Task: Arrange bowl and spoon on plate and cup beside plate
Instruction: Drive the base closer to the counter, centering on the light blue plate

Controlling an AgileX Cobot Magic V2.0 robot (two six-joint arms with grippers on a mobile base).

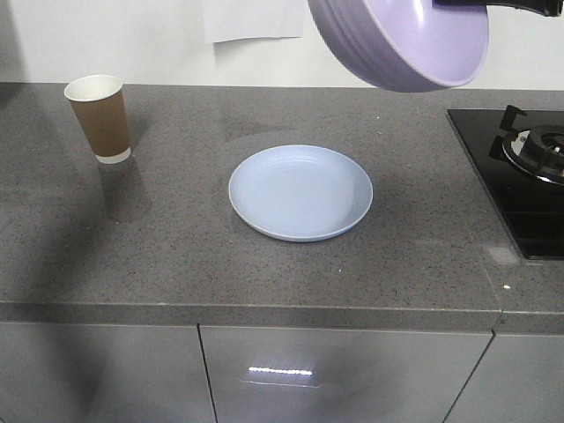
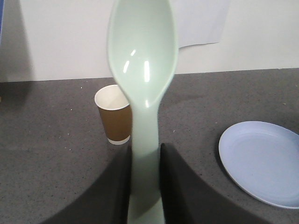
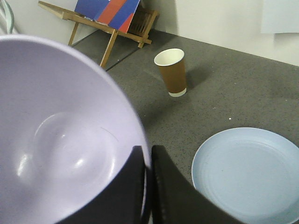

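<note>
The pale blue plate (image 1: 300, 193) lies bare in the middle of the grey counter. The brown paper cup (image 1: 100, 118) stands upright at the far left. High at the top of the front view hangs the lavender bowl (image 1: 401, 42), tilted, above and right of the plate. My right gripper (image 3: 147, 154) is shut on the bowl (image 3: 60, 140) rim, one finger inside and one outside. My left gripper (image 2: 145, 154) is shut on the handle of the mint-white spoon (image 2: 142, 60), scoop pointing away, with the cup (image 2: 114, 115) behind it and the plate (image 2: 264, 161) to the right.
A black gas hob (image 1: 520, 176) is set into the counter at the right. A wooden stand with a red and blue panel (image 3: 107, 18) sits at the far left end. A white sheet (image 1: 253, 18) hangs on the wall. The counter's front edge (image 1: 264, 313) runs above grey cabinet doors.
</note>
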